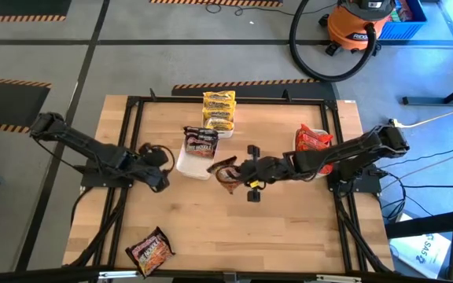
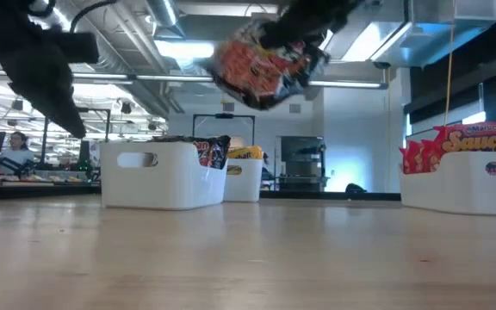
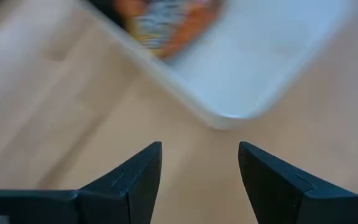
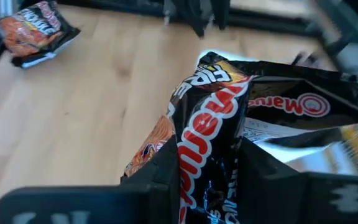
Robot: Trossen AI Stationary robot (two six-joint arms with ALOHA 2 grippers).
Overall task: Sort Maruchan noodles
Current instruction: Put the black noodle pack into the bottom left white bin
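Mid-carry right now, looks like; wooden surface (image 1: 289, 228) mostly bare, three white trays up top; middle tray (image 1: 189, 163) already holding a dark packet, yellow ones stacked in the far tray (image 1: 228, 130), red ones in the right tray (image 1: 296, 145); right tool (image 1: 228, 174) clamped on a dark packet (image 1: 223, 170), lifted clear of the wood just beside the middle tray; left tool (image 1: 160, 179) parked near that tray's other side, fingers apart, holding nothing; probably next: short reach over the rim, then release; one stray packet (image 1: 149, 251) waiting at the near edge.
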